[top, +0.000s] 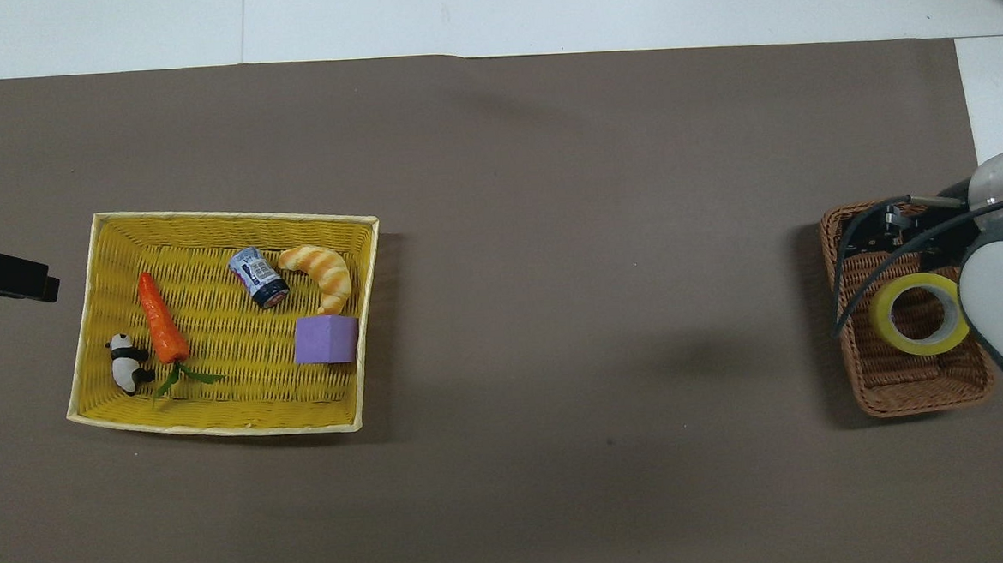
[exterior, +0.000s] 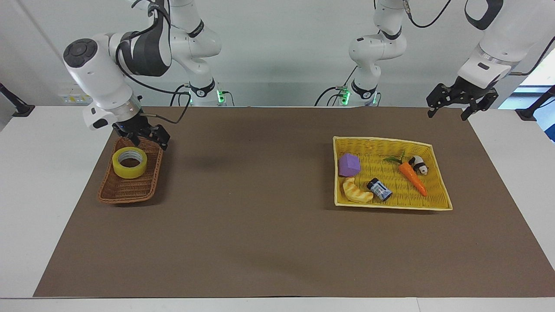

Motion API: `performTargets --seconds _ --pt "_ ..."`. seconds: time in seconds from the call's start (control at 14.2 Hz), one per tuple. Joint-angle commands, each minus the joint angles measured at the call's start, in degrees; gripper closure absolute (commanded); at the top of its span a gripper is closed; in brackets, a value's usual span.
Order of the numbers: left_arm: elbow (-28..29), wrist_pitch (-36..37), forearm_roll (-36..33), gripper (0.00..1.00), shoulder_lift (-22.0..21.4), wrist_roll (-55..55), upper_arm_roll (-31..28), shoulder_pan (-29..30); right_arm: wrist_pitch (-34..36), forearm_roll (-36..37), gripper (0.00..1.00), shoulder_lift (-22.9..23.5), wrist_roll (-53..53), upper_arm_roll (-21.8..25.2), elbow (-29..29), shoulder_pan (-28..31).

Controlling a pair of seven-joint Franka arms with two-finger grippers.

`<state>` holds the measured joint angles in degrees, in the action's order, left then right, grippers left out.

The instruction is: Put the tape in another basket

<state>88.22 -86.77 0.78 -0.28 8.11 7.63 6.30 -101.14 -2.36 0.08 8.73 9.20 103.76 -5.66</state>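
The yellow tape (exterior: 129, 162) lies flat in the dark brown wicker basket (exterior: 125, 199) at the right arm's end of the table. It also shows in the overhead view (top: 917, 315), in the basket (top: 920, 397). My right gripper (exterior: 148, 140) is open and empty. It hangs over the basket's end, well above the rim and apart from the tape. My left gripper (exterior: 447, 114) is open and empty, raised beside the yellow tray at the left arm's end, where that arm waits.
A wide yellow woven tray (exterior: 390, 208) toward the left arm's end holds a purple block (exterior: 349, 164), a croissant (exterior: 356, 192), a small can (exterior: 379, 189), a carrot (exterior: 412, 177) and a panda figure (exterior: 419, 164). A brown mat (exterior: 260, 225) covers the table.
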Motion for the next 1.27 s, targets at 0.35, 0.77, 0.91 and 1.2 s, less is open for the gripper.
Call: performTargets --seconds 0.35,0.77,0.91,1.2 --pt "-0.41 0.81 -1.22 0.0 -0.51 -0.56 -9.74 -10.35 21.04 1.13 0.0 -1.4 -1.69 1.08 -19.01 1.44" --pt "-0.41 0.81 -1.22 0.0 -0.51 -0.55 -9.83 -10.35 20.99 1.66 0.0 -6.13 -2.4 0.03 -15.44 1.44" --pt "-0.33 0.81 -1.22 0.0 -0.51 -0.55 -9.83 -10.35 18.96 2.36 0.0 -7.72 -5.55 0.47 -12.62 1.53" --pt "-0.33 0.81 -1.22 0.0 -0.51 -0.55 -9.92 -10.35 19.49 3.33 0.0 -8.26 -6.79 0.47 -12.17 1.97"
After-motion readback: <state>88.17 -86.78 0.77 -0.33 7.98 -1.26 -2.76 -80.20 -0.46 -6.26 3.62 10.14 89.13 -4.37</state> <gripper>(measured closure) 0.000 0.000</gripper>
